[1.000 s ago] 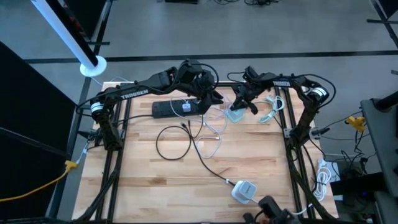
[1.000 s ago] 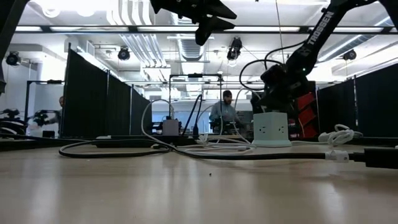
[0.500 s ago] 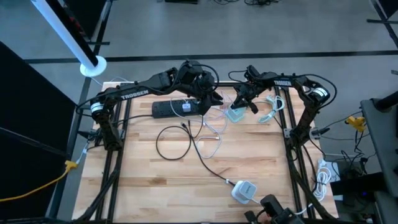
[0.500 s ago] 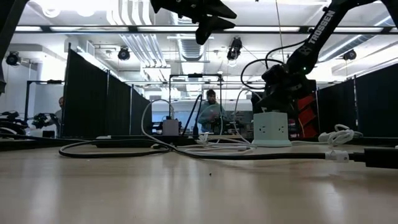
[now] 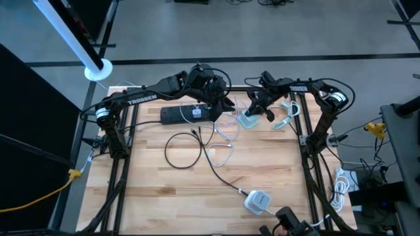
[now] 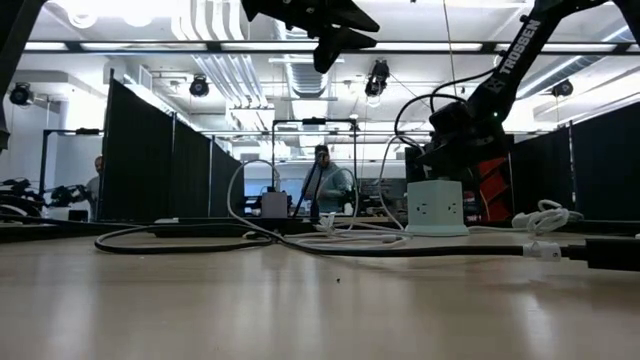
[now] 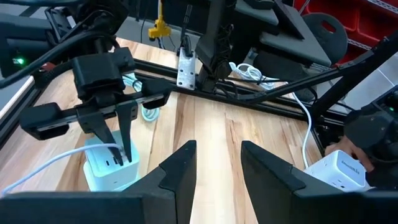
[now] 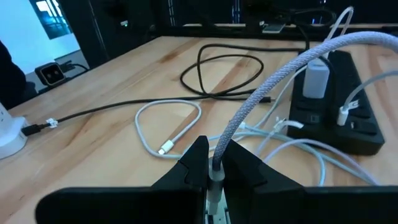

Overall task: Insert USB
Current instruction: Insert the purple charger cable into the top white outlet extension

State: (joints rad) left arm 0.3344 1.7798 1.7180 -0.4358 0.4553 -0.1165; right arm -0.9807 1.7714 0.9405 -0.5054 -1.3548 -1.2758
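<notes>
Lettering reading TROSSEN runs in white along both dark arms in the high view, and it shows again on the right arm in the low view. The right gripper (image 5: 262, 110) sits directly over the pale square charging hub (image 5: 248, 119), which stands near the table's (image 5: 164, 196) far edge. Its fingers (image 8: 198, 163) are pinched tight on the plug of a grey braided USB cable (image 8: 273, 87), and the left wrist view shows those fingertips with the plug right at the hub's top face (image 7: 109, 163); whether the plug is seated cannot be told. To the left of the hub, along the same far edge, lies the black power strip (image 5: 187, 113), with a white adapter (image 8: 317, 78) plugged into it. The left gripper (image 5: 222, 105) hangs in the air between the strip and the hub, its fingers (image 7: 180, 171) a narrow way apart with nothing between them. White cable loops (image 5: 223, 141) lie just in front of the hub, and a black cable loop (image 5: 184, 149) lies farther left of them. A second white hub (image 5: 258, 200) sits well away, by the near edge. The wood in front of the hub toward the near-left corner lies bare. In the low view, a person (image 6: 326, 187) stands in the room beyond.
</notes>
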